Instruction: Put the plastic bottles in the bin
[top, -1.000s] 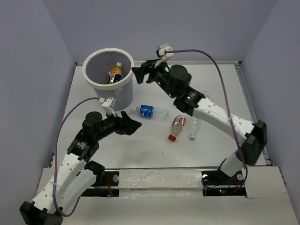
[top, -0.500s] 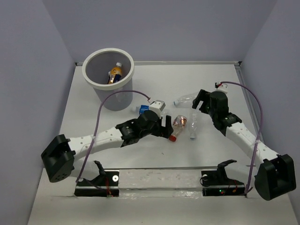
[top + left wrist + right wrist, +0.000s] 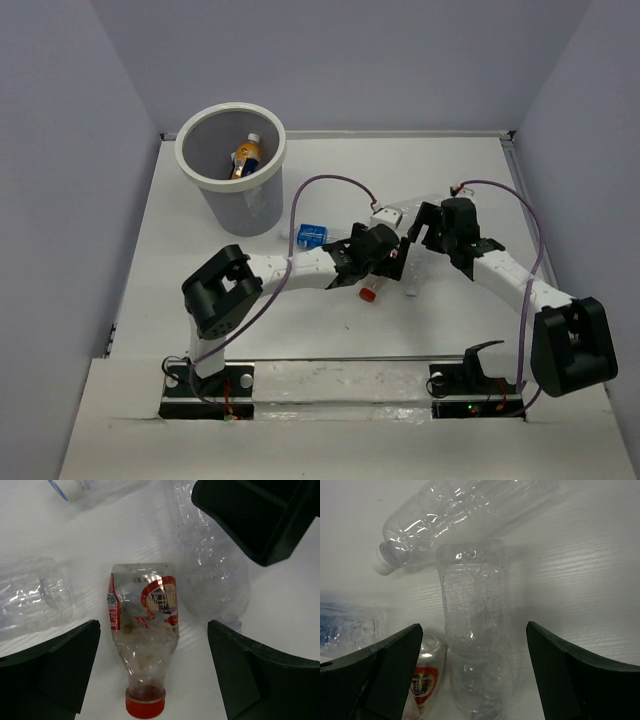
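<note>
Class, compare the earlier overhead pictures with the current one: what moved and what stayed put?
The left pincer swung right from beside the bin to straddle the red-capped bottle; the right pincer pulled back from the bin to straddle a clear bottle. Both are open, gripping nothing. The bin, the orange bottle inside it and the blue-labelled bottle stayed.
</note>
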